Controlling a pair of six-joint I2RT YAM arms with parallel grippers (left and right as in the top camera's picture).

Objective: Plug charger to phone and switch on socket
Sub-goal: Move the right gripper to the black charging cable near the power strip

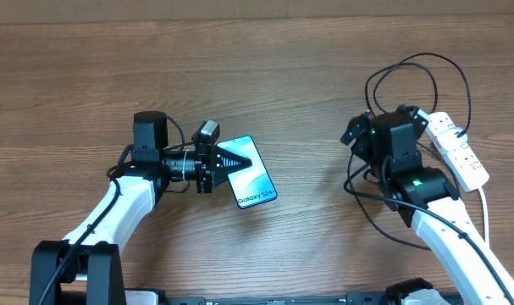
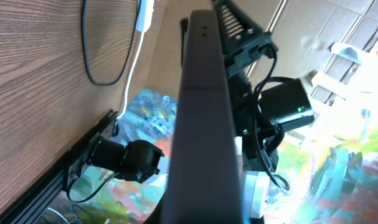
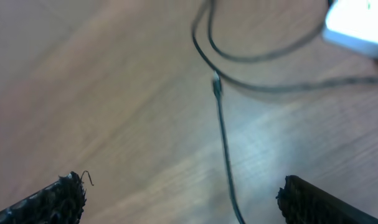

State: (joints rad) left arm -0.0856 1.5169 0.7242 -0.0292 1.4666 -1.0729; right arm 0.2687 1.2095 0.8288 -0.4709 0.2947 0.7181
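My left gripper (image 1: 236, 160) is shut on the phone (image 1: 250, 174), whose light blue screen reads "Galaxy S24". In the left wrist view the phone (image 2: 204, 124) shows edge-on as a dark bar. My right gripper (image 1: 356, 134) is open, well above the wood beside the socket (image 1: 461, 152). The charger (image 1: 426, 61) loops in black around that arm. In the right wrist view the charger (image 3: 226, 149) runs between my spread fingertips (image 3: 58, 199), and its small plug tip (image 3: 217, 87) lies on the table ahead. Nothing is between the right fingers except the cable passing below.
A thick white cord (image 1: 483, 212) leaves the socket toward the front edge. The white socket corner (image 3: 357, 25) shows at the top right of the right wrist view. The right arm (image 2: 282, 106) is seen beyond the phone.
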